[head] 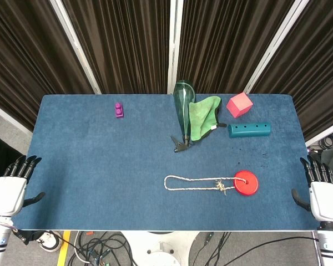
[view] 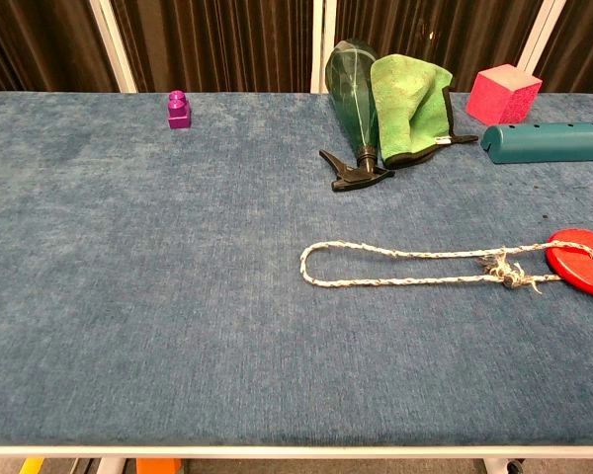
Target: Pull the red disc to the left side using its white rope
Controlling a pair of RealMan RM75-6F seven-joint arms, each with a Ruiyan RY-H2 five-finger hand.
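While both hands [head: 10,191] [head: 324,194] hang apparently open | twisted rope [view: 405,267] loops from flat red disc [view: 583,261]

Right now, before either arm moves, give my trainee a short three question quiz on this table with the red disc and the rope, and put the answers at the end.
1. True or false: the left hand is already holding the white rope.
2. Which way does the rope's loop run from the red disc? A) toward the left side B) toward the curtains C) off the near edge
3. Name the item lying partly over the green spray bottle.

Key
1. False. Both the left hand and the right hand sit off the table ends with fingers apart, holding nothing.
2. A
3. The green cloth.
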